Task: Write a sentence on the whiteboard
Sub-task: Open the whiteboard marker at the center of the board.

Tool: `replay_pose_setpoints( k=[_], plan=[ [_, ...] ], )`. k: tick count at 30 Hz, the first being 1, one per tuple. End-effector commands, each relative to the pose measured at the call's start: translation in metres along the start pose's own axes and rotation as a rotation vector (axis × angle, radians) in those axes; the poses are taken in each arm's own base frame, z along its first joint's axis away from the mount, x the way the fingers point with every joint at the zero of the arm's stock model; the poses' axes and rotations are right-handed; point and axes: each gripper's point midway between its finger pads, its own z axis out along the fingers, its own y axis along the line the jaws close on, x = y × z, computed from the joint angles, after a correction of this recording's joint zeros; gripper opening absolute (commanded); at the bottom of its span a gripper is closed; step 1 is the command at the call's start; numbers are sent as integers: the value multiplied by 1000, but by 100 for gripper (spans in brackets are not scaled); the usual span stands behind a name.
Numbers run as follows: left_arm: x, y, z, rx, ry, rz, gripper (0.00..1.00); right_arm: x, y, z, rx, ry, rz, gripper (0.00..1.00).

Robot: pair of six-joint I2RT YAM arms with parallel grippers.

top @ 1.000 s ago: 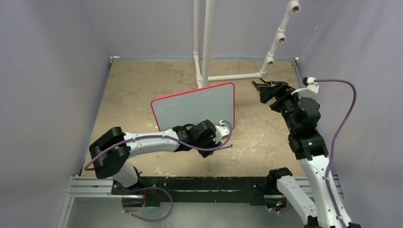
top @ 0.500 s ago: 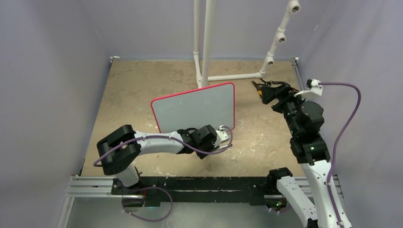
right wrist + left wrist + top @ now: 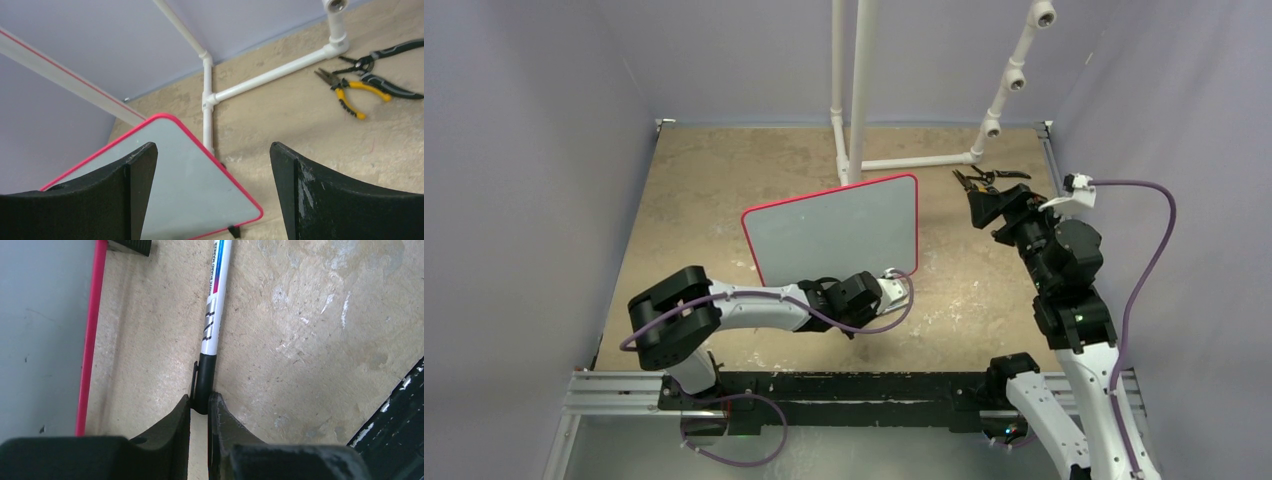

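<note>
Overhead first: the whiteboard point(image 3: 834, 230) stands propped near the middle of the worktop point(image 3: 694, 180), its pale face turned towards the arm bases, and you can see no writing on it. Your left arm reaches low along the board's near edge, with the left pincer point(image 3: 892, 292) just off the lower right corner. The right pincer point(image 3: 984, 200) is raised well to the right of the board, above a pair of pliers point(image 3: 979, 178).

Next, the left wrist view: the left pincer point(image 3: 200, 405) has its jaws drawn narrow onto the black capped end of a marker point(image 3: 212, 325). The marker lies flat on the worktop. Its white barrel runs straight away from the pincer, nearly parallel to the board's red border point(image 3: 91, 340). The whiteboard itself sits just beside it on the left, with one black foot point(image 3: 131, 246) at the far end. Judging from this, the grip is at the very end of the marker, so it may swing when you lift it.

Lastly, the right wrist view: the right pincer point(image 3: 212, 147) is spread wide and holds nothing. The board's blank face shows between its fingers, with a white pipe frame point(image 3: 265, 77) behind. The left arm is the nearer one to the board.
</note>
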Motion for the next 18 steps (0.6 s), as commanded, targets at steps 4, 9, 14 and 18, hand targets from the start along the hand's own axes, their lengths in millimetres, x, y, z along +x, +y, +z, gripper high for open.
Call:
replay_pose_setpoints(
  k=[4,9,14,18],
  plan=[
    [-33,-2,-37,3,-179,-197,0,101,-3,-12,-98,383,110,85],
    [-75,-19,-77,128,-344,-280,0,162,9,-38,-260,652,197,87],
    [-96,-28,-106,207,-431,-342,0,168,21,-52,-357,708,191,89],
    [-110,-35,-122,270,-483,-370,0,175,24,-54,-399,748,205,91]
  ],
)
